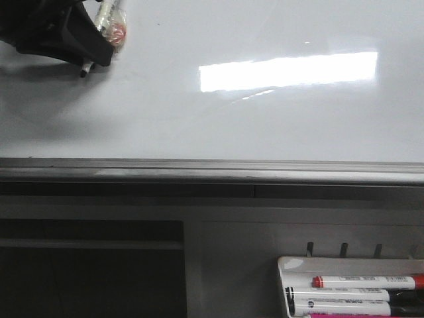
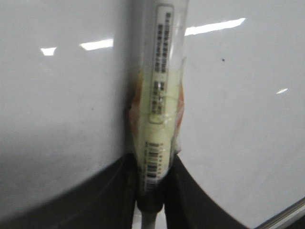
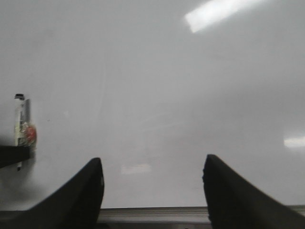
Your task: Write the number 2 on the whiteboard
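Observation:
The whiteboard [image 1: 218, 112] is a large glossy white board with a grey rail [image 1: 212, 165] along its near edge. No line of the number 2 shows on it in any view. My left gripper [image 1: 79, 40] is at the board's far left, shut on a marker [image 1: 106, 20] wrapped in clear film. The marker's dark tip [image 1: 84, 71] points down at the board surface. In the left wrist view the marker [image 2: 159, 95] sits clamped in the left gripper [image 2: 151, 191]. My right gripper [image 3: 152, 176] is open and empty over the board near the rail [image 3: 152, 214], and is out of the front view.
A small white marker tray [image 1: 291, 265] with several markers, one red-capped [image 1: 364, 281], hangs below the board at the front right. A tiny dark speck [image 1: 158, 24] is on the board. The right wrist view shows the left gripper's marker [image 3: 21, 126] far off.

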Robot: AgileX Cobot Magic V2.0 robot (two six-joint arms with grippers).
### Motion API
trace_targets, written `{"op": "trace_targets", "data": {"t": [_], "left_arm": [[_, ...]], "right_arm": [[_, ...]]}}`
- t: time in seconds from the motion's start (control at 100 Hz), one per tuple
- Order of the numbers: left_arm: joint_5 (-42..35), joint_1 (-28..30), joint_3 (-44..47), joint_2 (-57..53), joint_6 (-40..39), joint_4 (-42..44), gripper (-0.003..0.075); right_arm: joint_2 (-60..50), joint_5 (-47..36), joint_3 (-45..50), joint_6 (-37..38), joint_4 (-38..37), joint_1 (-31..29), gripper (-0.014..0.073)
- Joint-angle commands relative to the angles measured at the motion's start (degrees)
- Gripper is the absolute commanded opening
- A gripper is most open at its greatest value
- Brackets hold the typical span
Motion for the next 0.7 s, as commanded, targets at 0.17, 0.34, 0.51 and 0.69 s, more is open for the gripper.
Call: {"op": "trace_targets", "data": {"t": [0.17,0.34,0.51,0.69], "left_arm": [[8.5,-0.9,-1.9,-12.9,15.5,-1.0,-0.002],[22.9,-5.0,-1.9,-21.4,32.3,1.0,-0.002],[27.1,-10.0,-1.9,-26.8,38.1,10.2,-0.002],[28.0,-12.0,-1.9,-28.7,38.1,15.0,-0.002]], "right_arm": [[9.6,6.0,-11.4,-39.1,26.5,7.0,0.0409],[21.0,14.1,-17.6,-58.2,39.0,11.9,0.041],[30.9,15.8,-23.2,-64.8,40.6,17.5,0.041],[37.6,9.4,-27.4,-66.1,38.6,30.3,0.041]]}}
